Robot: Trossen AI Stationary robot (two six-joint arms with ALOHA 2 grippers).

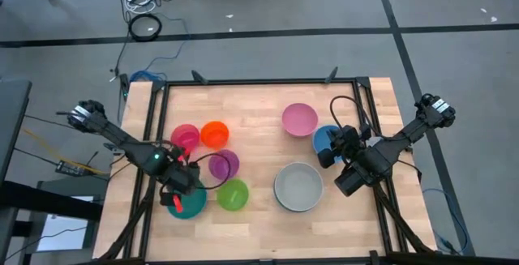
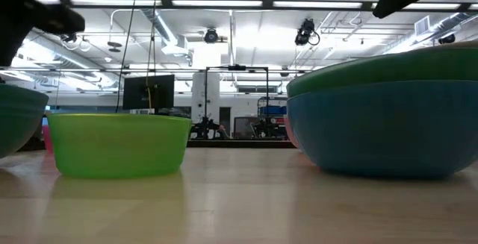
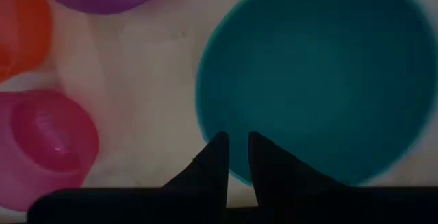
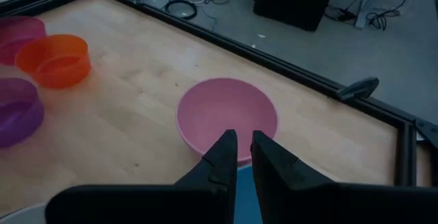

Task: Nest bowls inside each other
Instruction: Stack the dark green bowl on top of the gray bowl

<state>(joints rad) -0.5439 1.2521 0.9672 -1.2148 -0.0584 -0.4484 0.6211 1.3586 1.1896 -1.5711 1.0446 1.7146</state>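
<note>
Bowls lie scattered over the wooden surface (image 1: 259, 111) in the high view: a magenta bowl (image 1: 185, 138), an orange bowl (image 1: 215, 134), a purple bowl (image 1: 225, 164) and a lime bowl (image 1: 233, 194) cluster at the lower left of the frame, a pink bowl (image 1: 299, 119) sits upper right of centre, a white-grey bowl (image 1: 298, 186) lies below it, and a blue bowl (image 1: 326, 139) shows just right of the pink one, partly under the right arm. The white-grey bowl is nested in another bowl. The left gripper (image 1: 177, 203) hangs over the rim of a teal bowl (image 1: 193, 204) at the lower left; in the left wrist view its fingers (image 3: 213, 161) stand close together with a thin gap, over the teal rim, and whether they grip anything I cannot tell. The right gripper (image 1: 326, 153) hovers above the blue bowl, beside the pink one; in the right wrist view its fingers (image 4: 226, 157) are nearly together with nothing seen between them.
</note>
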